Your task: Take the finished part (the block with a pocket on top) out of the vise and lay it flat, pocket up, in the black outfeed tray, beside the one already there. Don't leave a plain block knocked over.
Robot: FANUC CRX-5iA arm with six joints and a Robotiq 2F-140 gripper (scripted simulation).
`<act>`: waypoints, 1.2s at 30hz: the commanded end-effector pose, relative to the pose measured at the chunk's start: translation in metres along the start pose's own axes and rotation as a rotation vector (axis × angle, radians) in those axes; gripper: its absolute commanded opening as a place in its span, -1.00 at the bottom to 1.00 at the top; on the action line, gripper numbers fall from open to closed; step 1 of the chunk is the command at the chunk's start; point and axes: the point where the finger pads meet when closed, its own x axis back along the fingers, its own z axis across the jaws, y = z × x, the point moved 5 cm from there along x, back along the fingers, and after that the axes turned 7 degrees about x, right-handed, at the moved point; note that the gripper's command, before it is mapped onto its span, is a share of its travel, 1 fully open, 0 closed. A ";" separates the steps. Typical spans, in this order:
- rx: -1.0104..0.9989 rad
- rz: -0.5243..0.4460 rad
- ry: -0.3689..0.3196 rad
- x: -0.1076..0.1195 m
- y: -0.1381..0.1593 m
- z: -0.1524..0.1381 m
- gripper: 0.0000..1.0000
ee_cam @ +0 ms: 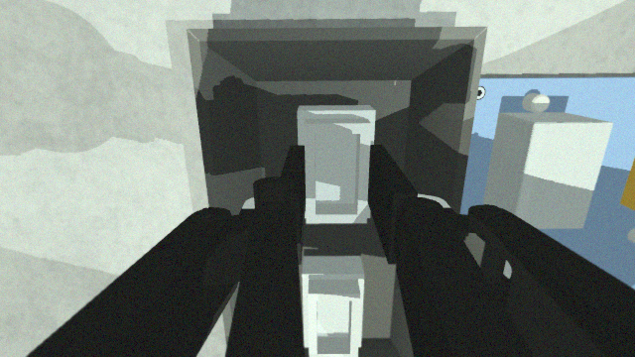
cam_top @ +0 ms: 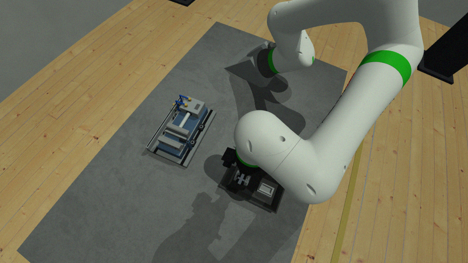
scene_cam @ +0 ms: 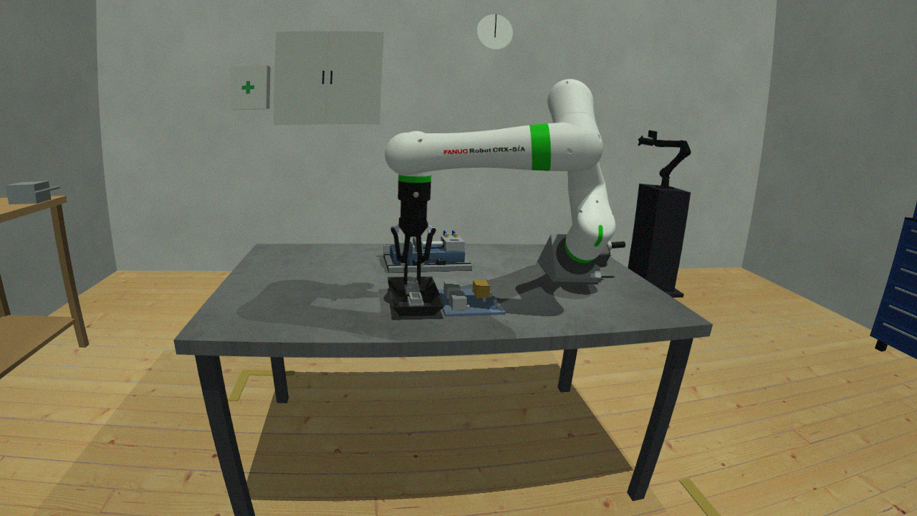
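My gripper [cam_top: 241,179] is down in the black outfeed tray [cam_top: 252,189] and is shut on the finished part [ee_cam: 337,164], a light grey block held flat with its pocket up. In the wrist view the two black fingers press on its long sides and it sits low over the tray floor [ee_cam: 317,89]. I cannot tell whether it touches the floor. The other pocketed block [cam_top: 265,189] lies flat beside it in the same tray and also shows in the wrist view [ee_cam: 331,307]. The vise [cam_top: 181,130] stands with nothing between its jaws.
A blue plate [scene_cam: 474,302] just right of the tray carries an upright plain grey block [ee_cam: 546,164] and a yellow block [scene_cam: 481,288]. The robot base [scene_cam: 577,256] stands at the table's back right. The arm hides part of the tray from above.
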 end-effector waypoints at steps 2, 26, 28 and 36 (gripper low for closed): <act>0.000 0.001 -0.002 0.000 0.000 0.000 -0.80; 0.000 0.001 -0.002 -0.008 0.000 -0.001 -0.80; 0.000 0.001 -0.002 -0.008 0.000 -0.001 -0.80; 0.000 0.001 -0.002 -0.008 0.000 -0.001 -0.80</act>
